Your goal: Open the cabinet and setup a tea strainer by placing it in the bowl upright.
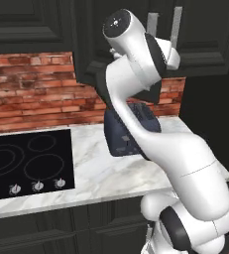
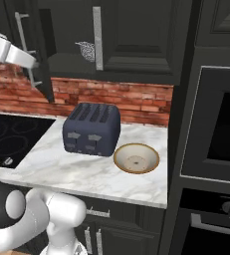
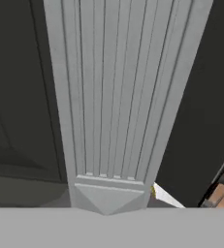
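Observation:
The black cabinet (image 2: 136, 35) has its left door (image 2: 43, 55) swung partly out and its right door shut. My gripper (image 1: 172, 54) is at the left door's silver bar handle (image 2: 23, 45). That ribbed handle (image 3: 111, 97) stands very close in the hand view, and the fingertips are hidden. Inside the gap between the doors the silver mesh tea strainer (image 2: 85, 50) shows on a shelf. Right of the toaster, the tan bowl (image 2: 136, 158) sits on the marble counter with nothing in it.
A dark toaster (image 2: 91, 128) stands mid-counter under the cabinet. A black cooktop (image 1: 27, 158) lies at the left. A built-in oven column (image 2: 216, 124) bounds the counter on the right, and a brick backsplash (image 1: 31, 89) runs behind.

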You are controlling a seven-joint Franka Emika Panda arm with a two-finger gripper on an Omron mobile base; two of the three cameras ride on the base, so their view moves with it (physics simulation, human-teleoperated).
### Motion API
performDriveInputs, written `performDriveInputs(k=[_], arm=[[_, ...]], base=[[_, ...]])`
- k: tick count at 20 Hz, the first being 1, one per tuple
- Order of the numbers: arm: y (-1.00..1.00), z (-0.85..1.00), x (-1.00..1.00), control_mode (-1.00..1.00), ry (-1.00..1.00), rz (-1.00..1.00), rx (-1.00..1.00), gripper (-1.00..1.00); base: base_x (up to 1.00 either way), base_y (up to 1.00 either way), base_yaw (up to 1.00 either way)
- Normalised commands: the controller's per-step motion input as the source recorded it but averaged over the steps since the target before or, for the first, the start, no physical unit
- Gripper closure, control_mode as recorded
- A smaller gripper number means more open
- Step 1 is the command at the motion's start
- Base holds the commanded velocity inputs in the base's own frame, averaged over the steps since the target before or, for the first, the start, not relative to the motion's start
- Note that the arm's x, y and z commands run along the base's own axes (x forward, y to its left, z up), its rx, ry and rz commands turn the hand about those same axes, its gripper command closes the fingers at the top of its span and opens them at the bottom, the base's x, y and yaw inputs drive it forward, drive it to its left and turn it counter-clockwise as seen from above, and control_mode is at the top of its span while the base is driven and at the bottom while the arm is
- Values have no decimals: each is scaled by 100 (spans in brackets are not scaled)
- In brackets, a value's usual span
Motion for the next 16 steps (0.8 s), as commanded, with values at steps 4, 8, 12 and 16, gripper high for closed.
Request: performDriveInputs(k=[4, 8, 12, 16], arm=[[56, -6, -54, -100, 1, -6, -4, 100], [46, 0, -31, -100, 0, -10, 0, 100], [50, 0, -27, -100, 0, -9, 0, -100], [26, 0, -4, -100, 0, -4, 0, -100]], base=[[0, 0, 0], [0, 0, 0], [0, 0, 0], [0, 0, 0]])
